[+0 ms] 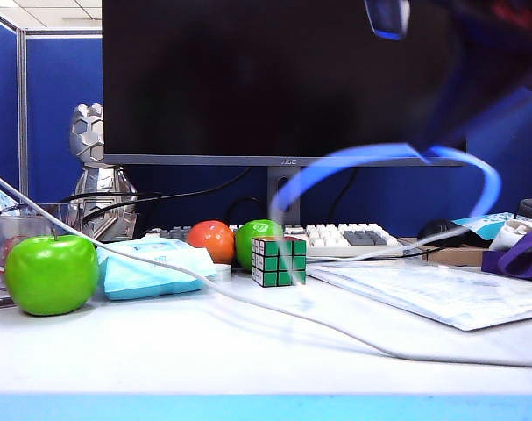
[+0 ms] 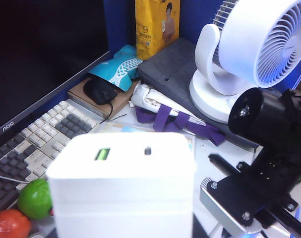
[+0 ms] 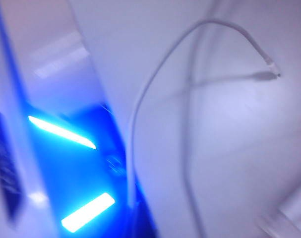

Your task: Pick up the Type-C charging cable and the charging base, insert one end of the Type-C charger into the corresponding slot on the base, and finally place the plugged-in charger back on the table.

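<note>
The white charging base [image 2: 120,193] fills the near part of the left wrist view, held up above the desk. Its port face shows a green rectangular port [image 2: 101,154] and the small dark oval slot [image 2: 148,150]. My left gripper [image 2: 123,230] is shut on it, its fingers hidden behind the block. In the blurred right wrist view the thin white Type-C charging cable [image 3: 155,79] rises from my right gripper [image 3: 133,220], shut on it, and curves to its free plug end [image 3: 273,67]. In the exterior view the cable is a pale blurred loop [image 1: 379,153] over the table [image 1: 204,351].
A thicker white cable [image 1: 248,303] crosses the desk. Behind it stand a green apple [image 1: 51,274], a blue pack [image 1: 152,267], a Rubik's cube [image 1: 279,260], a keyboard [image 1: 349,237] and a monitor [image 1: 274,79]. A white fan [image 2: 259,44] and the black right arm [image 2: 269,163] are beside the base.
</note>
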